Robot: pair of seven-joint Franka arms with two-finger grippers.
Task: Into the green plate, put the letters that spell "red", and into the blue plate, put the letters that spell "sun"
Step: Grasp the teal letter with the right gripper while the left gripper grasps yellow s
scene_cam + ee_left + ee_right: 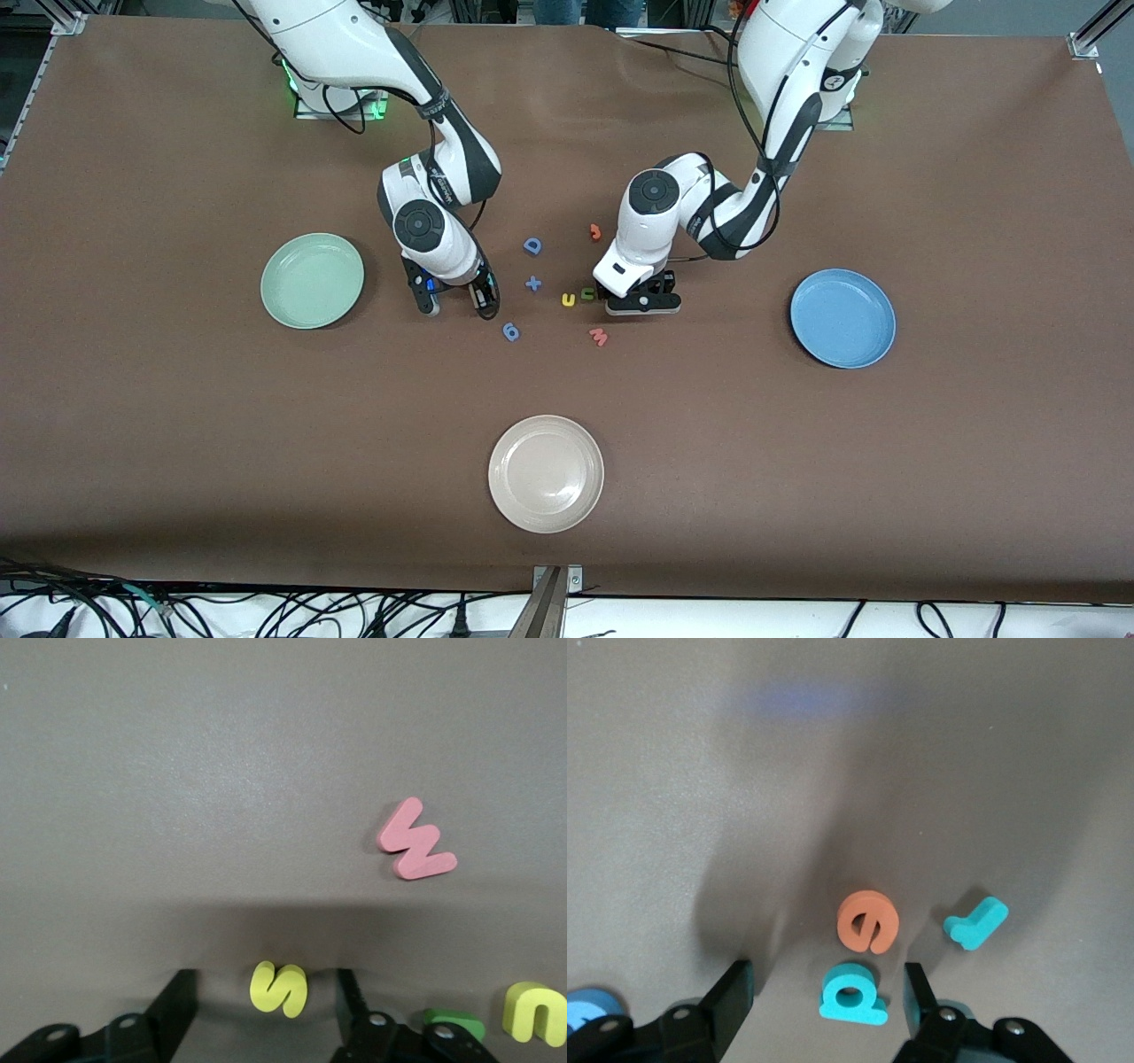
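A brown, matte cloth covers the worktop [177, 443]; metal framing shows at its corners and cables lie along the edge nearest the front camera.

The left end effector [266, 1010] is down at the worktop in the middle, its two black fingers [177, 1001] standing apart on either side of the yellow s [279, 989] with gaps both ways, so nothing is gripped. Just beside it toward the right arm's end lie the green n [456, 1025] and the yellow u [535, 1012]; the pink w [416, 842] lies a little nearer the front camera.

The right end effector [828, 1001] is low over the worktop near the green plate [312, 280], fingers spread wide around the teal d [850, 994], not touching it. The orange e [868, 921] lies just beside the d, the teal r [976, 922] near both.

The letters are small, thick foam cut-outs with rounded edges. The blue plate [842, 318] sits toward the left arm's end, round, smooth and shallow-rimmed like the green one; both are empty. A cream plate [546, 473] lies nearest the front camera. A blue D [532, 245], a blue plus [532, 283], a blue 6 [511, 331] and an orange-red piece [595, 232] lie in the middle
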